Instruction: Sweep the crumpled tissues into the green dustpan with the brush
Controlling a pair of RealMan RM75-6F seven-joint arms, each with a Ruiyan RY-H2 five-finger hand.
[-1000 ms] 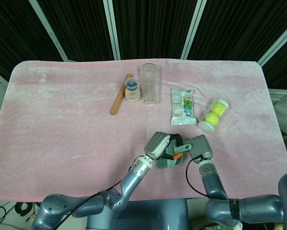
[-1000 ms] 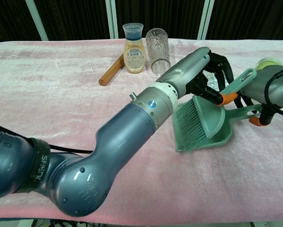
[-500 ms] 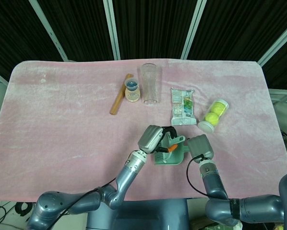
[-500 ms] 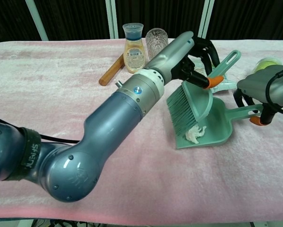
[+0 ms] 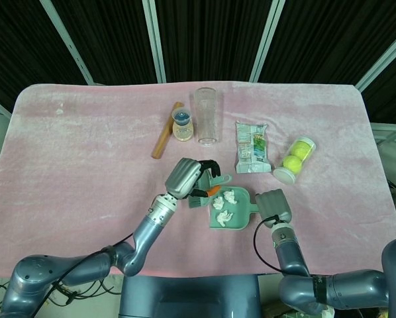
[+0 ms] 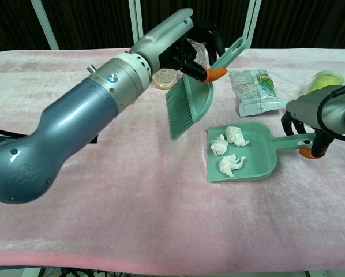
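The green dustpan [image 6: 260, 154] lies flat on the pink cloth with three crumpled white tissues [image 6: 230, 164] inside it. My right hand [image 6: 315, 114] grips its handle. My left hand [image 6: 183, 41] holds the green brush [image 6: 191, 97] by its handle, lifted and tilted, with the bristles hanging clear of the cloth to the left of the pan. In the head view the left hand [image 5: 187, 176] sits up and left of the dustpan [image 5: 240, 222], the brush [image 5: 210, 192] is mostly hidden under it, and the right hand [image 5: 273, 205] is at the pan's right end.
Behind the work area stand a blue-capped bottle [image 5: 181, 126] and a clear glass [image 5: 206, 116], with a wooden stick [image 5: 165, 140] lying to their left. A snack packet [image 5: 252, 147] and a tube of tennis balls [image 5: 295, 159] lie to the right.
My left hand has lifted the brush out of the dustpan and carried it up and to the left, uncovering the tissues inside. The right hand and pan have stayed put.
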